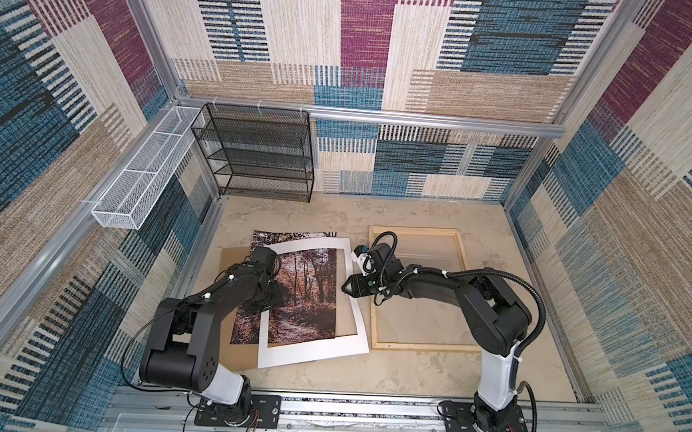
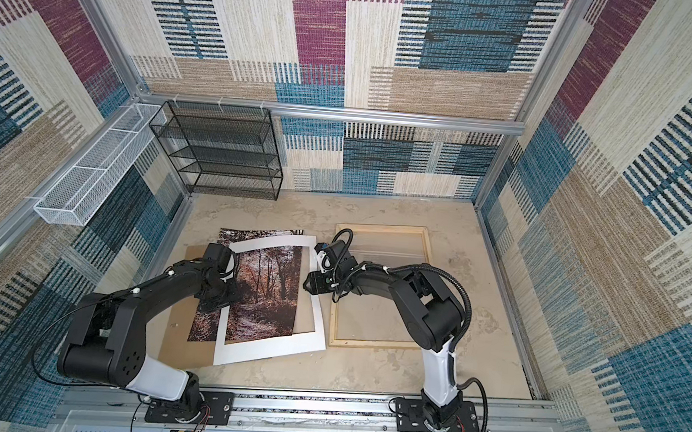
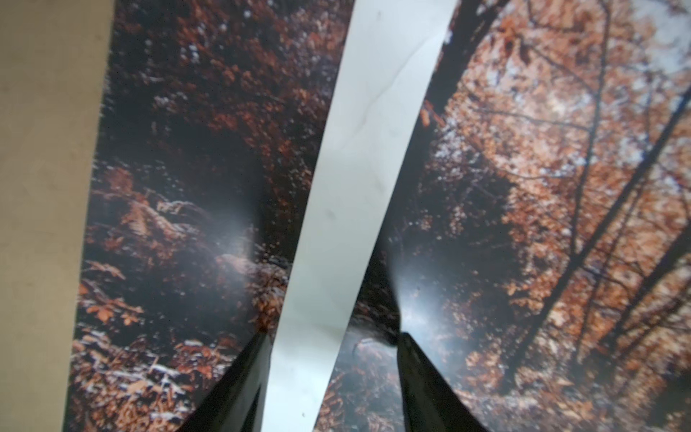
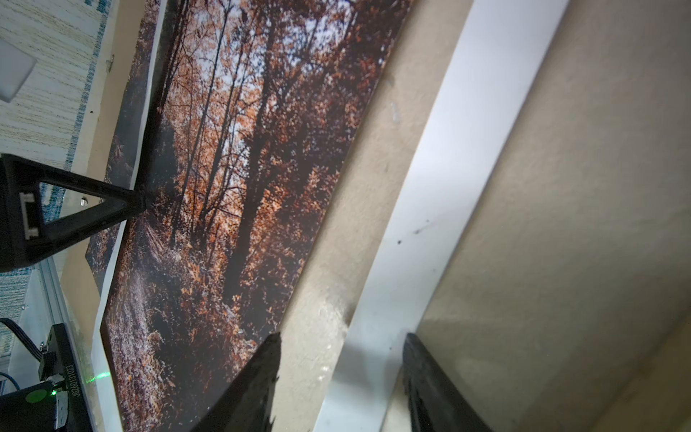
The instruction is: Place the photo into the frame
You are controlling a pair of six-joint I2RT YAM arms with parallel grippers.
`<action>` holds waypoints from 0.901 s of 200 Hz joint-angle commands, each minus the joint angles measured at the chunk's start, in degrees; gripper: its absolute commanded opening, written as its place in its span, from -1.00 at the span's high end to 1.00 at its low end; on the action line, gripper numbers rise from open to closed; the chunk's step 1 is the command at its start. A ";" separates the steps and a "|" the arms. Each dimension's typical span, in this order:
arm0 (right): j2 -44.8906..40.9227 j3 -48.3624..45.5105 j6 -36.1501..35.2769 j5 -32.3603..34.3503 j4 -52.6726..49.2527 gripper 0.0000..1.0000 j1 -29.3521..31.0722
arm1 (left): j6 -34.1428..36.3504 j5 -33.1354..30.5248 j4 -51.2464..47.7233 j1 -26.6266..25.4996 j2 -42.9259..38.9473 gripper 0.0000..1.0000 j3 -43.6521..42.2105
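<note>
The photo [image 1: 301,289] [image 2: 268,286], an autumn forest print, lies face up left of the middle. A white mat [image 1: 310,352] [image 2: 268,351] lies askew on top of it. The pale wood frame [image 1: 414,347] [image 2: 373,344] lies flat to the right. My left gripper [image 1: 258,307] [image 3: 332,334] is open, its fingers straddling the mat's left strip [image 3: 366,149] with the tips down on the photo [image 3: 523,187]. At the mat's right side my right gripper [image 1: 345,288] [image 4: 342,336] is open too, astride the right strip [image 4: 448,168], with the photo [image 4: 243,168] beyond it.
A brown backing board [image 1: 231,259] [image 2: 178,326] lies under the photo. A black mesh shelf [image 1: 257,152] stands at the back left, and a white mesh basket [image 1: 142,178] hangs on the left wall. Patterned walls close in three sides, and a metal rail [image 1: 364,410] runs along the front.
</note>
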 commanded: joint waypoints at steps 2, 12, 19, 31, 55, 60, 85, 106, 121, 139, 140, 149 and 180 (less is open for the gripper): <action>0.78 -0.27 0.14 2.75 -5.48 -0.10 0.04 | 0.11 9.48 -0.62 -0.43 0.09 -0.13 -0.95; 0.87 -0.34 0.23 2.68 -5.40 -0.10 0.07 | -0.05 9.98 -0.48 -0.50 -0.34 -0.13 -1.13; 0.85 -0.25 0.23 2.59 -5.37 -0.10 0.01 | -0.05 10.49 -0.32 -0.60 -0.65 -0.13 -1.22; 1.07 -0.15 0.23 2.44 -5.39 -0.10 0.03 | -0.23 11.15 -0.14 -0.68 -1.18 -0.13 -1.27; 1.23 0.10 0.23 2.40 -5.40 -0.10 0.03 | -0.50 12.41 0.19 -1.03 -2.20 -0.13 -1.23; 1.19 0.10 0.23 2.40 -5.40 -0.10 0.00 | -0.46 12.42 0.16 -1.12 -2.38 -0.13 -1.22; 1.11 0.22 0.23 2.51 -5.53 -0.10 0.03 | -0.33 12.33 0.10 -1.32 -2.96 -0.11 -0.87; 1.07 0.23 0.11 2.68 -5.57 -0.09 -0.03 | 0.10 12.57 0.07 -1.35 -2.74 0.01 -0.44; 0.98 0.18 0.14 2.78 -5.57 -0.09 -0.02 | 0.30 12.36 -0.27 -1.39 -2.56 0.12 -0.13; 0.98 0.36 0.05 2.78 -5.57 -0.09 -0.04 | 0.67 11.47 -1.21 -1.50 -2.35 0.19 0.49; 0.98 0.40 0.05 2.81 -5.57 -0.09 -0.01 | 0.74 11.42 -1.24 -1.49 -2.35 0.20 0.51; 0.94 0.37 0.05 2.76 -5.49 -0.10 0.01 | 0.90 11.07 -1.61 -1.47 -2.43 0.24 0.70; 0.81 0.53 -0.16 2.49 -5.22 -0.09 0.03 | 1.16 10.49 -2.44 -1.47 -2.96 0.36 1.24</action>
